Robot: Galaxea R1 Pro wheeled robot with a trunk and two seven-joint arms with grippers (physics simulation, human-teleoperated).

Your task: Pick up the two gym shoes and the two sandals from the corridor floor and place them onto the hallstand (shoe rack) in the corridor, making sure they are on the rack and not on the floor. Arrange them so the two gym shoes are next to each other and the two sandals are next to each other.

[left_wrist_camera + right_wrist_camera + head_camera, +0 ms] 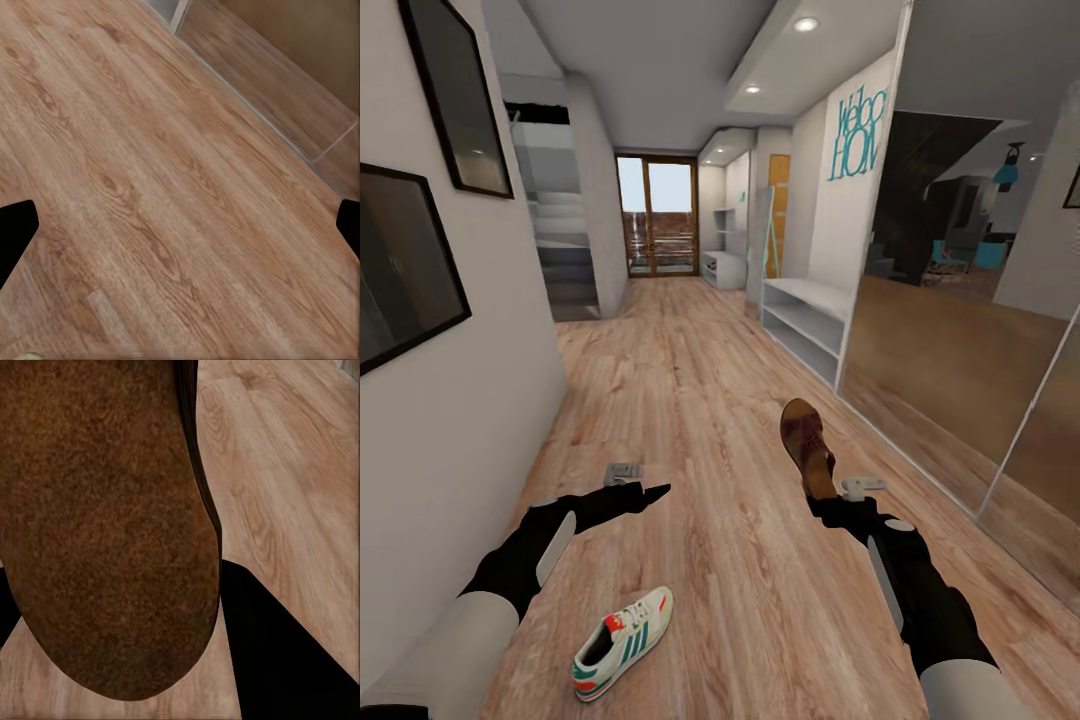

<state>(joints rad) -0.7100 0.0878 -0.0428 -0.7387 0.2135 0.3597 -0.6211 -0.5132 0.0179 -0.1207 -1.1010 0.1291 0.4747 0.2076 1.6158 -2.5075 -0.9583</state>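
- A long corridor runs ahead, its corridor floor (700, 400) laid in warm brown wood-grain planks that reach to a glass door (657, 213) at the far end.
- On the right side stands a mirrored sliding-door wardrobe (960, 330), reflecting the floor and a dim room.
- Just beyond the wardrobe, against the same wall, is the hallstand (807, 322), a light-grey unit with open cubby tiers; no shoes can be seen on it.
- On the left wall hang two dark-framed pictures (455, 95).
- The right gripper (830, 497) is raised above the floor, its fingers clamped on the heel end of a brown sandal (807, 443), which points away from the robot. In the right wrist view the sandal's rough brown sole (105, 525) lies close against the camera, with a black finger (292, 652) beside it.
- The left gripper (650, 492) hovers over bare planks with its fingers spread apart and nothing between them; the left wrist view shows the black fingertips (15, 225) at opposite edges.
- One gym shoe (622, 641), white with green stripes and a red tongue label, lies on the floor near the robot, below the left arm.
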